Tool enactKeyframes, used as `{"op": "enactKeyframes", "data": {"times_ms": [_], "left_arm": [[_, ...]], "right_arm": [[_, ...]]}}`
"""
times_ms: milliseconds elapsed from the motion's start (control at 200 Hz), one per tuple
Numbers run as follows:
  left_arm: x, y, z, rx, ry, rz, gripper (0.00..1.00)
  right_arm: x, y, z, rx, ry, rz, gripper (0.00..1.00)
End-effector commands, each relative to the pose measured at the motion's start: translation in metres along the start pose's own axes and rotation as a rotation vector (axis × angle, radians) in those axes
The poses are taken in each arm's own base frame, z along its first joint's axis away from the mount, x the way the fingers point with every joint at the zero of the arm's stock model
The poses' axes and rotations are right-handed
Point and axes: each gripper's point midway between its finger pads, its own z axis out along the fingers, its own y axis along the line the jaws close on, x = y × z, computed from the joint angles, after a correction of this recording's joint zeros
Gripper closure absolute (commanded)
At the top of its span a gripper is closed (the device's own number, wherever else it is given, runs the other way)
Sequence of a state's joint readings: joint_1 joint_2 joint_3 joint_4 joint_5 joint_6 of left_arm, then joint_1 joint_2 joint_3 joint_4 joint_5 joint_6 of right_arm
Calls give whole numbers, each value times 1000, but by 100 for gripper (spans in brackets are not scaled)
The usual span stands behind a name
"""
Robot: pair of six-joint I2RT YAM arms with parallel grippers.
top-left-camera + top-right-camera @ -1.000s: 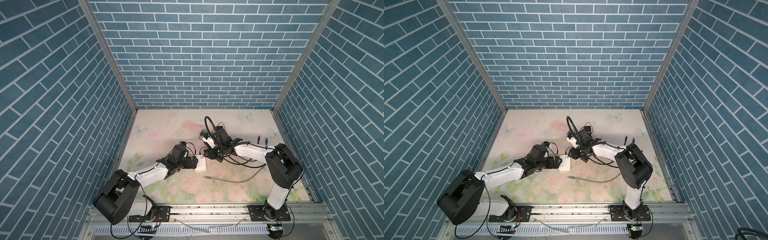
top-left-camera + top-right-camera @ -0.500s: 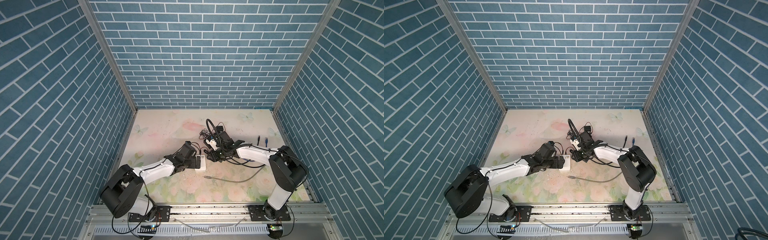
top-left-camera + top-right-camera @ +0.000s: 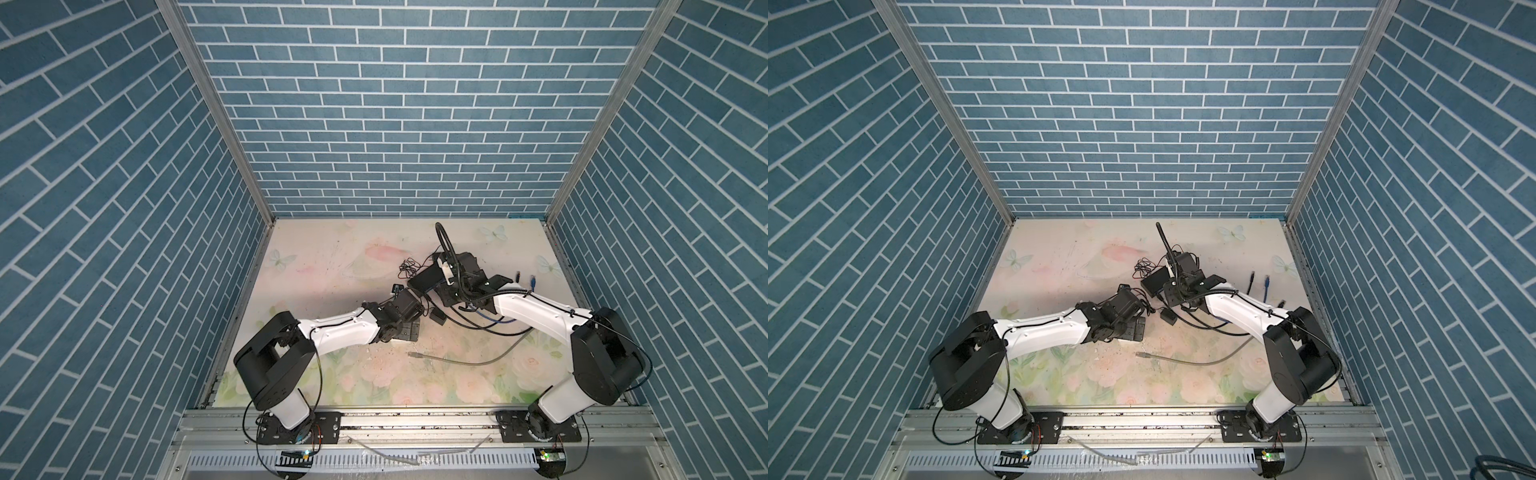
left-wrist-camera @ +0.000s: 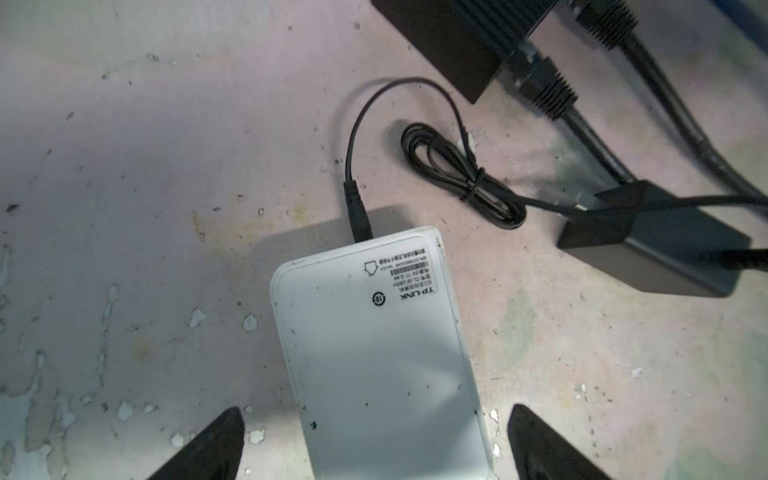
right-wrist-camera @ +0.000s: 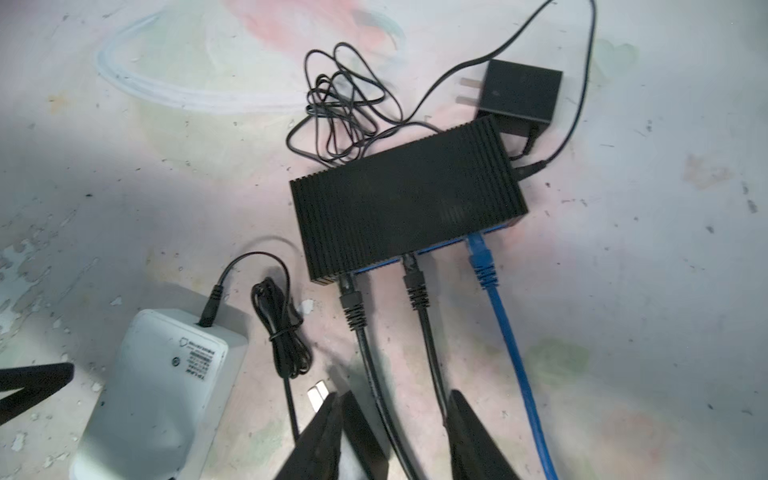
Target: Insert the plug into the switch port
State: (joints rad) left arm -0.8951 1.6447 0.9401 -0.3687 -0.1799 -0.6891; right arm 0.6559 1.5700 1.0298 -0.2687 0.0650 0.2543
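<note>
The pale floral surface (image 3: 332, 257), scuffed and flecked, carries a ribbed black switch (image 5: 407, 199) towards the far middle, with two black cables and one blue cable plugged into it. A white switch (image 4: 386, 365) lies nearer and left of it, a black adapter (image 3: 437, 319) just right of that, and a loose grey cable (image 3: 469, 361) nearer still.

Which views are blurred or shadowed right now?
Left wrist: white switch label legible, black plugs at the frame's edge smeared, a shadow darkens the mat. Right wrist: soft throughout, right gripper streaked at its tips, black switch ribs readable. Both top views: sharp, evenly lit, walls splayed by the wide lens.
</note>
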Motion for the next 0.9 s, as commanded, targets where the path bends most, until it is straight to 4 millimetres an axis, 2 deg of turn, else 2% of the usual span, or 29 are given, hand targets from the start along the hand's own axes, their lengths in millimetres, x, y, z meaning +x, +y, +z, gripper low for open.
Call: {"op": "enactKeyframes", "data": {"times_ms": [0, 265, 440, 530, 660, 895], "left_arm": [[1, 6, 1, -51, 7, -34, 0], [4, -5, 15, -63, 49, -17, 0], [11, -7, 23, -78, 89, 5, 1], [13, -7, 23, -71, 91, 5, 6], [13, -9, 20, -41, 78, 6, 21], [4, -27, 12, 69, 43, 22, 30]], "right_arm": [[8, -14, -5, 50, -4, 24, 57], [11, -26, -6, 62, -14, 47, 57], [14, -26, -3, 49, -4, 52, 57], [15, -24, -1, 40, 1, 53, 58], [14, -20, 1, 19, 4, 53, 58], [10, -9, 2, -46, 3, 49, 58]]}}
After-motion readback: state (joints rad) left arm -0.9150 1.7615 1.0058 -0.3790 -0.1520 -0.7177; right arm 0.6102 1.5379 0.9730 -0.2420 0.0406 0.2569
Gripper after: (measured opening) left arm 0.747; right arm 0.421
